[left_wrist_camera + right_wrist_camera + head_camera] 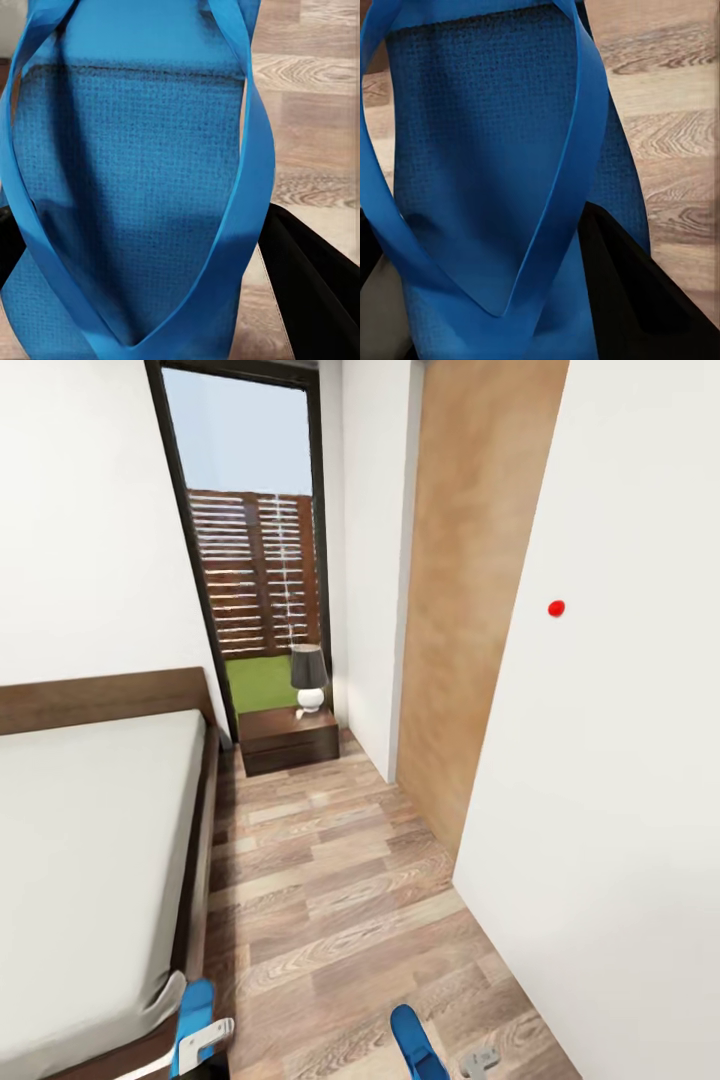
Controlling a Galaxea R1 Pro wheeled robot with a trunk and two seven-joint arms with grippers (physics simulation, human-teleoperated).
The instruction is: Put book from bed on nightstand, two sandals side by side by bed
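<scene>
Each of my grippers is shut on a blue sandal. The left sandal (193, 1008) rises from the left gripper (206, 1042) by the bed's near corner. Seen from the left wrist, that sandal's sole and straps (135, 187) sit close up beside a black finger (315, 292). The right sandal (412, 1042) is held by the right gripper (478, 1062) low over the floor, and shows as sole and strap (487, 172) next to a dark finger (637, 292). The bed (90, 830) lies at the left. A dark nightstand (290, 740) stands beyond it. The book is out of view.
A lamp (309, 678) with a dark shade stands on the nightstand before a tall glass door (250, 540). A strip of wood floor (330, 890) runs between the bed and the white wall (610, 760) on the right, which has a wooden panel (470, 580).
</scene>
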